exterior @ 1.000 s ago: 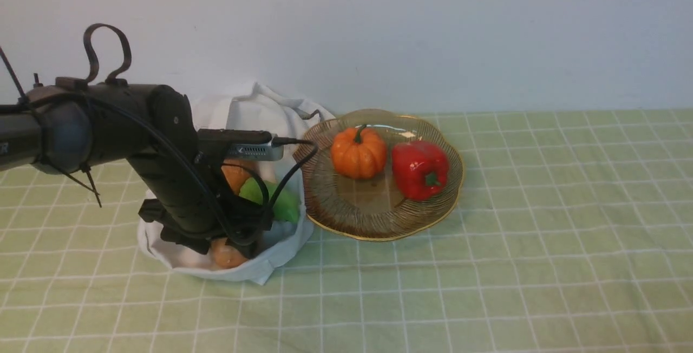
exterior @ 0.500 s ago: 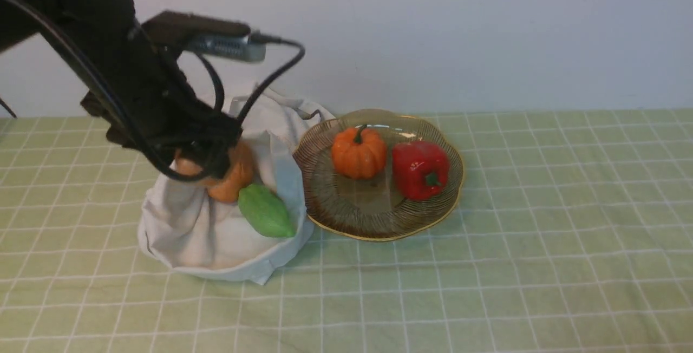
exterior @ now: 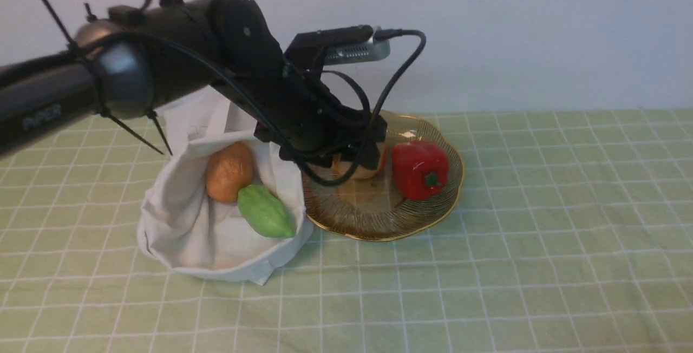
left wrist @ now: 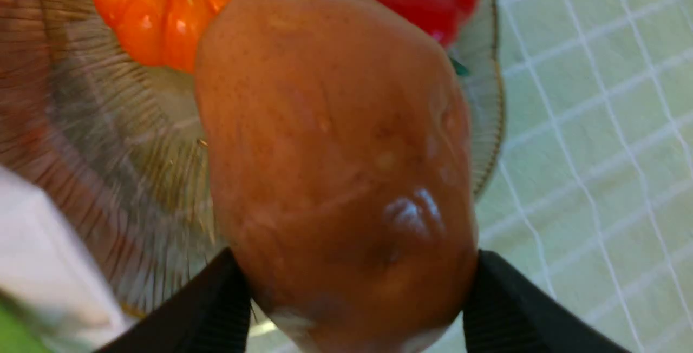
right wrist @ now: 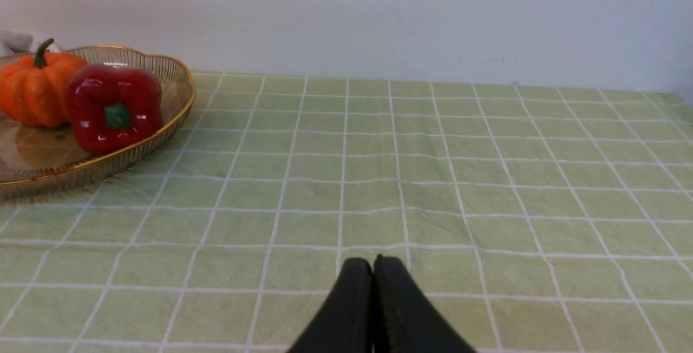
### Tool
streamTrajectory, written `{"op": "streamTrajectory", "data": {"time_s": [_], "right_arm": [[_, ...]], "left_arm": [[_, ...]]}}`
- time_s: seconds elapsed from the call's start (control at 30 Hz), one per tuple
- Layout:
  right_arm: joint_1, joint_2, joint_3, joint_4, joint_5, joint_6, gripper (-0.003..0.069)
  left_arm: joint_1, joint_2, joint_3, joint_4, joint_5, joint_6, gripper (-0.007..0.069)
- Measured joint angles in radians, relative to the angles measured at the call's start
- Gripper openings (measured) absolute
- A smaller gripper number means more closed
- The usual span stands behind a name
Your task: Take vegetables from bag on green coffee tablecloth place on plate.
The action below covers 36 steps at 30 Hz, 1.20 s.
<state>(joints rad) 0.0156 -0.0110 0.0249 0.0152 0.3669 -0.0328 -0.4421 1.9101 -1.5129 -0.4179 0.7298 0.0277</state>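
Note:
My left gripper (exterior: 354, 163) is shut on a brown potato (left wrist: 335, 142) and holds it over the amber plate (exterior: 433, 212), in front of the orange pumpkin (left wrist: 162, 6). In the front view the potato (exterior: 360, 170) is mostly hidden by the arm. The off-white bag (exterior: 178, 234) lies open left of the plate, with a second potato (exterior: 228, 171) and the light green gourd (exterior: 264, 212) inside. My right gripper (right wrist: 373, 266) is shut and empty, low over the green tablecloth (right wrist: 433, 180); it is not in the front view.
A red bell pepper (exterior: 421, 170) sits on the right side of the plate; it also shows in the right wrist view (right wrist: 115, 106) beside the pumpkin (right wrist: 33, 90). A pale wall (exterior: 514, 33) runs behind the table. Checked cloth extends right of the plate.
My left arm lifted the potato out of the bag and swung right with it to above the plate. The second potato and the gourd stay in the bag.

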Motion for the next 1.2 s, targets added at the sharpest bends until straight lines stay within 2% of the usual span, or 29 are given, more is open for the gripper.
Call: {"op": "streamTrajectory", "data": {"time_s": [0.27, 0.37, 0.5, 0.67, 0.83, 0.97, 1.0, 1.07, 1.13, 1.2], "right_arm": [[0.0, 0.0, 0.0, 0.0, 0.0, 0.0, -0.0015], [0.0, 0.0, 0.0, 0.0, 0.0, 0.0, -0.0015], [0.0, 0.0, 0.0, 0.0, 0.0, 0.0, -0.0015], [0.0, 0.0, 0.0, 0.0, 0.0, 0.0, -0.0015], [0.0, 0.0, 0.0, 0.0, 0.0, 0.0, -0.0015], [0.0, 0.0, 0.0, 0.0, 0.0, 0.0, -0.0015], [0.0, 0.0, 0.0, 0.0, 0.0, 0.0, -0.0015], [0.0, 0.0, 0.0, 0.0, 0.0, 0.0, -0.0015], [0.0, 0.0, 0.0, 0.0, 0.0, 0.0, -0.0015], [0.0, 0.0, 0.0, 0.0, 0.0, 0.0, -0.0015]], "left_arm": [[0.0, 0.121, 0.0, -0.048, -0.056, -0.014, 0.046], [-0.001, 0.134, 0.0, -0.097, -0.056, 0.002, 0.0501], [-0.001, 0.132, 0.0, -0.158, -0.056, 0.08, 0.0587], [0.002, 0.096, 0.0, -0.198, -0.023, 0.147, 0.0603], [0.025, -0.03, 0.0, -0.196, 0.056, 0.199, 0.0483], [0.07, -0.226, -0.001, -0.16, 0.168, 0.245, 0.0228], [0.079, -0.267, -0.002, -0.154, 0.191, 0.249, 0.0203], [0.098, -0.371, -0.003, -0.105, 0.292, 0.271, 0.0074], [0.107, -0.474, -0.003, -0.034, 0.414, 0.285, 0.0016], [0.108, -0.571, -0.003, 0.021, 0.478, 0.285, 0.0]]}}
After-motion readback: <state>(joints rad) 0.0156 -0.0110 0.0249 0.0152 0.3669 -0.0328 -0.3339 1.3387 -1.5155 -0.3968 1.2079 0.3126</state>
